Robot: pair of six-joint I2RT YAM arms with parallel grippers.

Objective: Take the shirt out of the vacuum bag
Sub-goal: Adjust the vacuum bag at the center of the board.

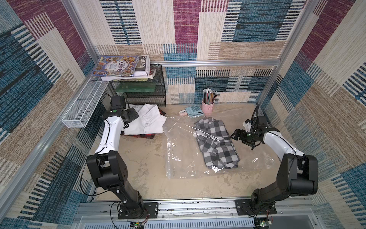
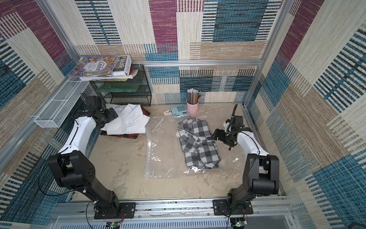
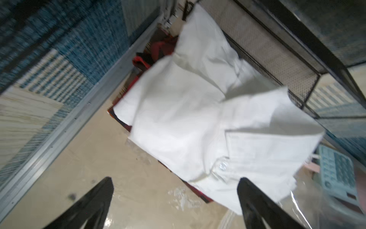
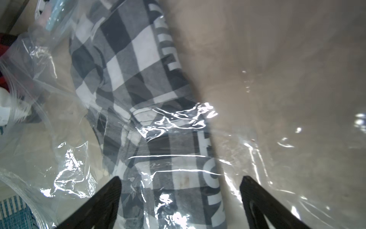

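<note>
Grey-and-white checked shirt (image 1: 217, 144), centre-right in both top views, inside clear crinkly plastic vacuum bag (image 1: 178, 156): likely soft, light, film slippery; pinch a cloth fold; left gripper (image 3: 175, 179), right gripper (image 4: 181, 178) both spread, empty.

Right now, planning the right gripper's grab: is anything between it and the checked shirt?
Yes. The clear top film of the vacuum bag lies over the gray checked shirt, in front of the open right gripper.
</note>
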